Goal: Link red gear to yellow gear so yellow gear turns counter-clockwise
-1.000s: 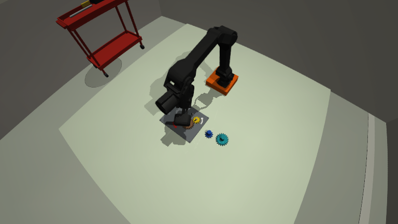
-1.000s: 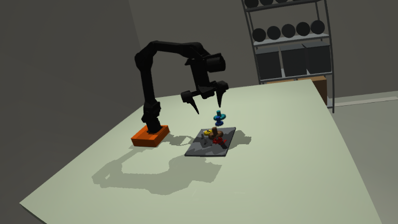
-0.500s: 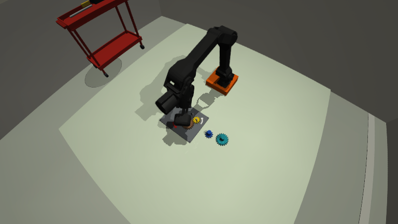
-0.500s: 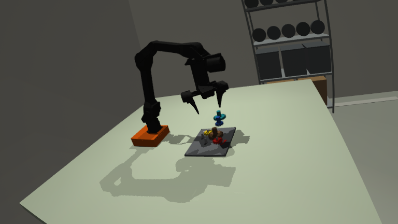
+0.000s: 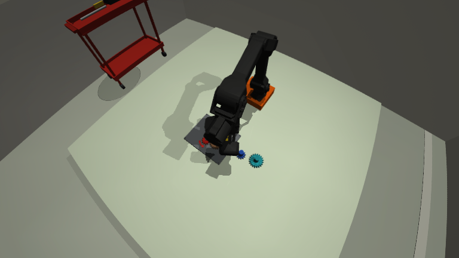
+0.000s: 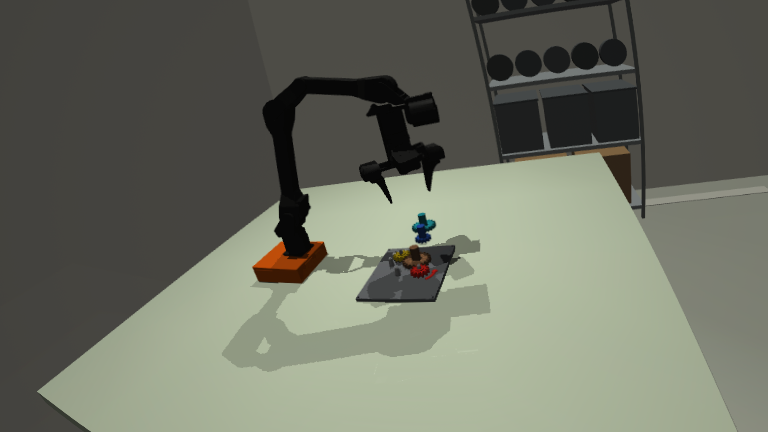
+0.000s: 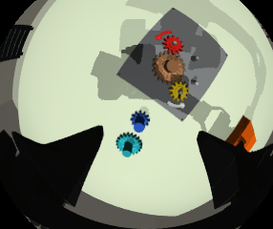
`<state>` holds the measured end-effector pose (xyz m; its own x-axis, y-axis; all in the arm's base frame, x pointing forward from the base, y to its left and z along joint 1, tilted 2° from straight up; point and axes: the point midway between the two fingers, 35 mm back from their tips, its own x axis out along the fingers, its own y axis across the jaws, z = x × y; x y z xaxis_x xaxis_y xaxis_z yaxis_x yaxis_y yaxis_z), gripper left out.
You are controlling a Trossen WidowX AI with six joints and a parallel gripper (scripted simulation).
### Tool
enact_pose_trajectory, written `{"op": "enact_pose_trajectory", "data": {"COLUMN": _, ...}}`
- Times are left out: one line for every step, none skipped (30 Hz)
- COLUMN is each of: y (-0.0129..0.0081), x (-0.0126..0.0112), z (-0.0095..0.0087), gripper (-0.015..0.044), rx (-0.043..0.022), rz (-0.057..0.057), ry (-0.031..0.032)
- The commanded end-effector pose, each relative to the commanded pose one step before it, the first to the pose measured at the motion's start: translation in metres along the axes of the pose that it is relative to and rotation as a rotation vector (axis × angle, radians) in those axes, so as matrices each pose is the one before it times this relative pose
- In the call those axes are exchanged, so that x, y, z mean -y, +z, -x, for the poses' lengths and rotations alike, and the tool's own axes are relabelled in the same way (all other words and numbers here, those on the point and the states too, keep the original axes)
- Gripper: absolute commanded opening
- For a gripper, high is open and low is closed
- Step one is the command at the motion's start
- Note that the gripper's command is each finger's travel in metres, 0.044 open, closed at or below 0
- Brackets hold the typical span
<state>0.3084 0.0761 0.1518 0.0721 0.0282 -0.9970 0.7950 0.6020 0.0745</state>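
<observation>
The grey board [image 6: 376, 291] [image 7: 134, 72] holds the red gear [image 5: 204, 141] [image 6: 419, 271] [image 7: 170, 44], the yellow gear [image 6: 400, 256] [image 7: 178, 91] and, between them, a brown gear [image 6: 416, 259] [image 7: 161, 72] that appears to lie flat and touch both. Two empty pegs [image 7: 194, 58] [image 7: 195, 81] stand beside them. A small blue gear [image 5: 241, 154] [image 6: 422, 237] [image 7: 139, 118] and a larger teal gear [image 5: 256, 160] [image 6: 425, 223] [image 7: 129, 143] stand on the table off the board. My gripper [image 6: 410, 196] [image 7: 152, 134] is open and empty, high above the table; in the top view the arm hides much of the board.
The arm's orange base [image 5: 260, 101] [image 6: 288, 266] [image 7: 245, 135] stands on the table behind the board. A red cart [image 5: 131, 55] stands beyond the table edge, and a shelf rack [image 6: 572, 150] is in the background.
</observation>
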Motion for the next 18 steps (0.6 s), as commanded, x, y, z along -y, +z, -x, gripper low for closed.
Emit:
{"op": "enact_pose_trajectory", "data": {"y": -0.04916, "x": -0.01505, "z": 0.00824, "gripper": 0.0440, "rx": -0.00402, "rz": 0.0068, "ry": 0.00505}}
{"op": "enact_pose_trajectory", "data": {"y": -0.01511, "x": -0.00297, "z": 0.00195, "gripper": 0.0440, "rx": -0.00223, "rz": -0.0019, "ry": -0.00133}}
{"op": "enact_pose_trajectory", "data": {"y": -0.01521, "x": -0.00217, "z": 0.00198, "gripper": 0.0440, "rx": -0.00206, "rz": -0.0019, "ry": -0.00136}}
{"op": "enact_pose_trajectory", "data": {"y": -0.01527, "x": -0.00138, "z": 0.00201, "gripper": 0.0440, "rx": -0.00189, "rz": -0.0019, "ry": -0.00137}}
{"op": "enact_pose_trajectory", "data": {"y": -0.01528, "x": -0.00058, "z": 0.00204, "gripper": 0.0440, "rx": -0.00173, "rz": -0.0019, "ry": -0.00137}}
{"op": "enact_pose_trajectory", "data": {"y": -0.01525, "x": 0.00021, "z": 0.00207, "gripper": 0.0440, "rx": -0.00156, "rz": -0.0019, "ry": -0.00136}}
{"op": "enact_pose_trajectory", "data": {"y": -0.01518, "x": 0.00099, "z": 0.00210, "gripper": 0.0440, "rx": -0.00141, "rz": -0.0019, "ry": -0.00133}}
{"op": "enact_pose_trajectory", "data": {"y": -0.01507, "x": 0.00178, "z": 0.00213, "gripper": 0.0440, "rx": -0.00126, "rz": -0.0019, "ry": -0.00129}}
{"op": "enact_pose_trajectory", "data": {"y": -0.01491, "x": 0.00255, "z": 0.00216, "gripper": 0.0440, "rx": -0.00112, "rz": -0.0019, "ry": -0.00124}}
{"op": "enact_pose_trajectory", "data": {"y": -0.01472, "x": 0.00331, "z": 0.00218, "gripper": 0.0440, "rx": -0.00099, "rz": -0.0019, "ry": -0.00118}}
{"op": "enact_pose_trajectory", "data": {"y": -0.01449, "x": 0.00405, "z": 0.00221, "gripper": 0.0440, "rx": -0.00087, "rz": -0.0019, "ry": -0.00111}}
{"op": "enact_pose_trajectory", "data": {"y": -0.01183, "x": 0.00393, "z": 0.00186, "gripper": 0.0440, "rx": -0.00064, "rz": -0.0015, "ry": -0.00086}}
{"op": "enact_pose_trajectory", "data": {"y": -0.00700, "x": 0.00260, "z": 0.00112, "gripper": 0.0440, "rx": -0.00035, "rz": -0.0009, "ry": -0.00049}}
{"op": "enact_pose_trajectory", "data": {"y": -0.00232, "x": 0.00091, "z": 0.00038, "gripper": 0.0440, "rx": -0.00011, "rz": -0.0003, "ry": -0.00016}}
{"op": "enact_pose_trajectory", "data": {"y": 0.00000, "x": 0.00000, "z": 0.00000, "gripper": 0.0440, "rx": 0.00000, "rz": 0.0000, "ry": 0.00000}}
{"op": "enact_pose_trajectory", "data": {"y": 0.00000, "x": 0.00000, "z": 0.00000, "gripper": 0.0440, "rx": 0.00000, "rz": 0.0000, "ry": 0.00000}}
{"op": "enact_pose_trajectory", "data": {"y": 0.00000, "x": 0.00000, "z": 0.00000, "gripper": 0.0440, "rx": 0.00000, "rz": 0.0000, "ry": 0.00000}}
{"op": "enact_pose_trajectory", "data": {"y": 0.00000, "x": 0.00000, "z": 0.00000, "gripper": 0.0440, "rx": 0.00000, "rz": 0.0000, "ry": 0.00000}}
